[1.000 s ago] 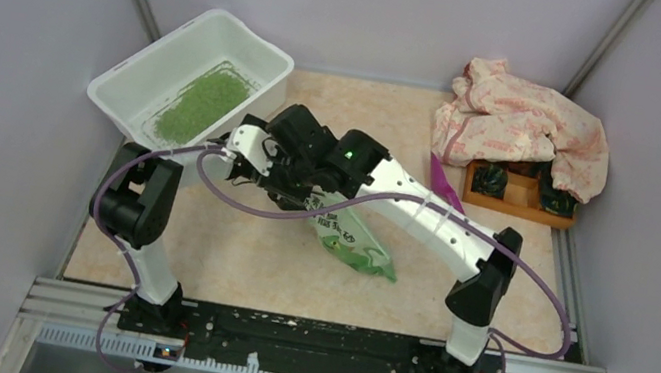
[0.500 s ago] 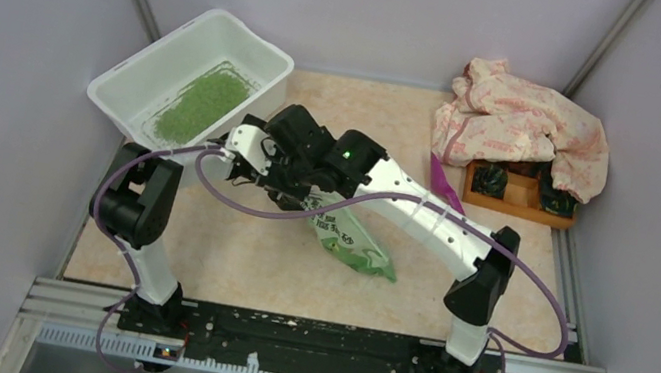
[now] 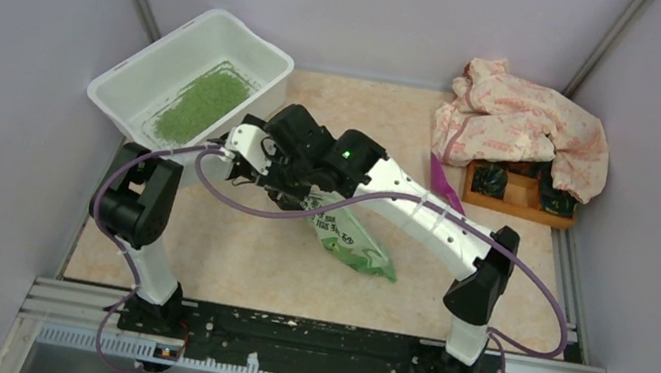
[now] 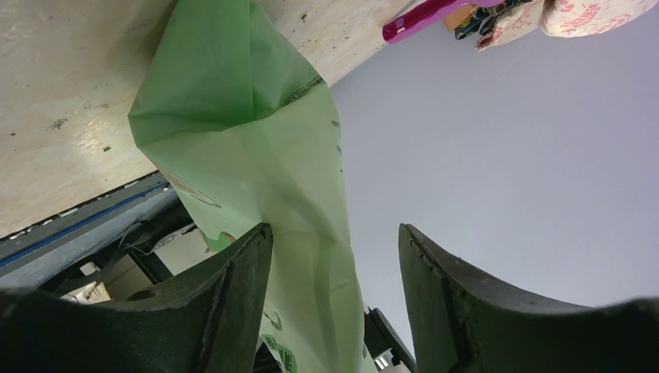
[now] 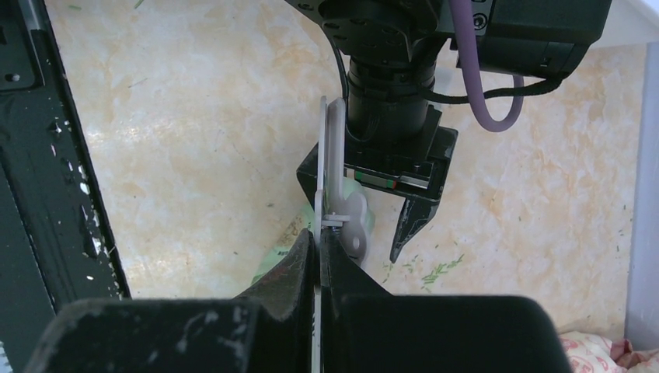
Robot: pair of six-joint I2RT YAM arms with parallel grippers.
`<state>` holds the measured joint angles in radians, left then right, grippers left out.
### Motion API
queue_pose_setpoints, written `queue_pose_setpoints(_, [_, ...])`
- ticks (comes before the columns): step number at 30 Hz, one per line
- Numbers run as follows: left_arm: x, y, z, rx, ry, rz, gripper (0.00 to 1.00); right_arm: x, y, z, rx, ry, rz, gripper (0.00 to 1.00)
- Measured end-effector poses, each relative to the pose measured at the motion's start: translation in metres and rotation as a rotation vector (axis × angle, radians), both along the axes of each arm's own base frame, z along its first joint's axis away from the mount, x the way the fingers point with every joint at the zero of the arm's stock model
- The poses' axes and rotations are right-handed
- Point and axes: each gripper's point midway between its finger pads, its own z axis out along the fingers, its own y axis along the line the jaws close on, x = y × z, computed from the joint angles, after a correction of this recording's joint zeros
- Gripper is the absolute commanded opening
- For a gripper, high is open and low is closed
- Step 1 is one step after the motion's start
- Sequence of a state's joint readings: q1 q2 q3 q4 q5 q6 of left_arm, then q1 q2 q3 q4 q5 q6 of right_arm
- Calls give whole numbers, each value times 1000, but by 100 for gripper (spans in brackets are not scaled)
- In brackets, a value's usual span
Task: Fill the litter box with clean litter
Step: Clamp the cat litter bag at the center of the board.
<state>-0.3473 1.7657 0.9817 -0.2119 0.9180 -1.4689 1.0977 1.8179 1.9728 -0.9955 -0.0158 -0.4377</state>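
Clamping the green bag (image 4: 233,116), the right gripper (image 5: 319,233) sits near the litter box (image 3: 127,76); left gripper (image 4: 336,237) gapes.

The litter box (image 3: 190,46) is a large white rectangular plastic tub with rounded corners and a flared rim. It sits open side up at the far left of the surface, close against the left wall, with its long sides running diagonally from near left to far right. The clean litter (image 3: 203,104) is a thin patch of fine light green granules on the floor of the box, stretched along its length and covering only part of the white bottom, with bare plastic showing around it.
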Motion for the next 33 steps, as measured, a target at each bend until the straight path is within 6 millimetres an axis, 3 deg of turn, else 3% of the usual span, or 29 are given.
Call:
queue_pose_setpoints(25, [1,-1,1,-10,3,-6,66,14,-12,5,-50,2,-173,0])
queue_pose_setpoints(33, [11,-5,5,-20,-14,-21,65,18,-18,5,-62,-4,-233,0])
